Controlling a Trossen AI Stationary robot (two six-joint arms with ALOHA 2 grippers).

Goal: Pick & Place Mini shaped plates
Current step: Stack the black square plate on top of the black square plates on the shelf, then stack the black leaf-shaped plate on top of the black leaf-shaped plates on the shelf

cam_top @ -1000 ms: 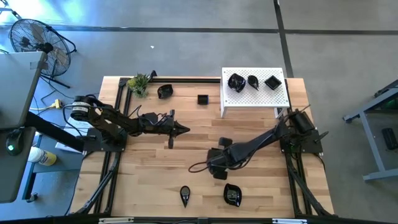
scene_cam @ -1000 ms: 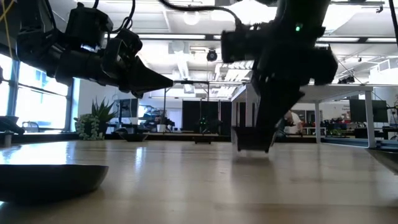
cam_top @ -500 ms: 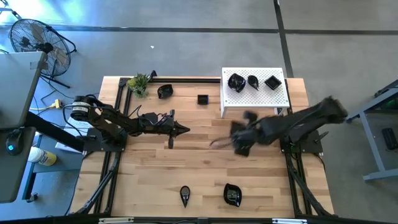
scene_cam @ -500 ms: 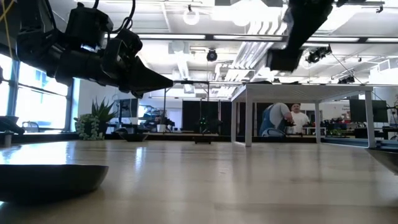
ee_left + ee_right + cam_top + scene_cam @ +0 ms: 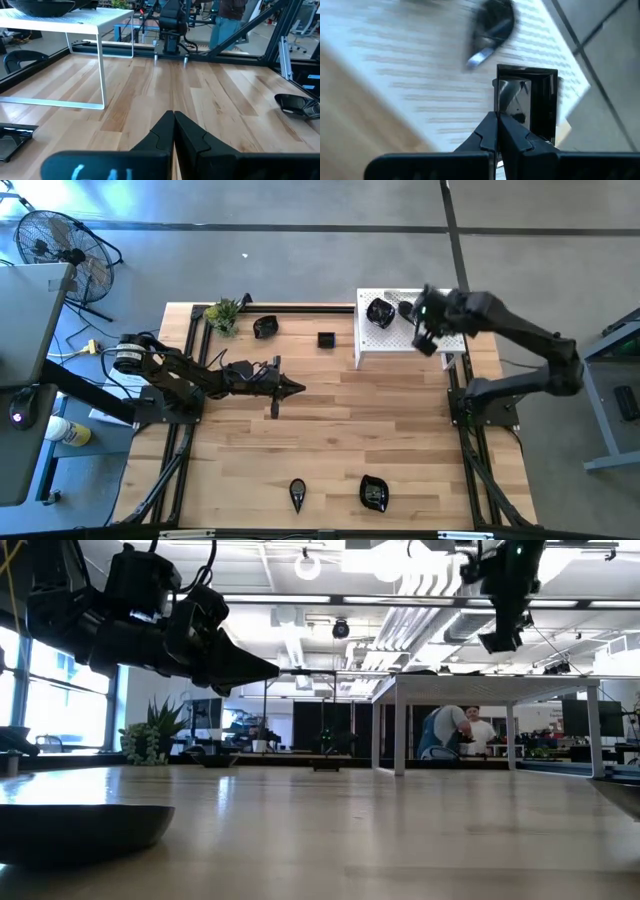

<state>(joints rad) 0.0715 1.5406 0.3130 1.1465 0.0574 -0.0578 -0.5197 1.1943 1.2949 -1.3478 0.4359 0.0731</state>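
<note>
My right gripper point(image 5: 424, 338) hangs high over the white perforated platform point(image 5: 395, 340) at the table's far right, shut on a small glossy black square plate point(image 5: 527, 107). Below it on the platform lie a teardrop plate point(image 5: 492, 25) and a rounded plate point(image 5: 379, 311). More black plates rest flat on the wood: two at the far side point(image 5: 265, 327) point(image 5: 326, 339) and two near the front edge point(image 5: 297, 493) point(image 5: 373, 493). My left gripper point(image 5: 296, 388) hovers level over the table's left half, shut on nothing. My right gripper pinches one side rim of the square plate point(image 5: 498, 102) between its two fingers, at their free ends. The fingers slant steeply down from above. The plate sticks out past the fingertips, lifted clear above the platform.
A small green plant point(image 5: 223, 313) stands at the far left corner. Black frame rails point(image 5: 300, 307) run along the table's far side. Open wood point(image 5: 370, 430) lies between the arms. People show in the room beyond the table point(image 5: 455, 730).
My right gripper has risen from the wood at the table's middle with the square plate, swung toward the far right corner and tipped more steeply down. The plate is now clear of the table, above the platform.
</note>
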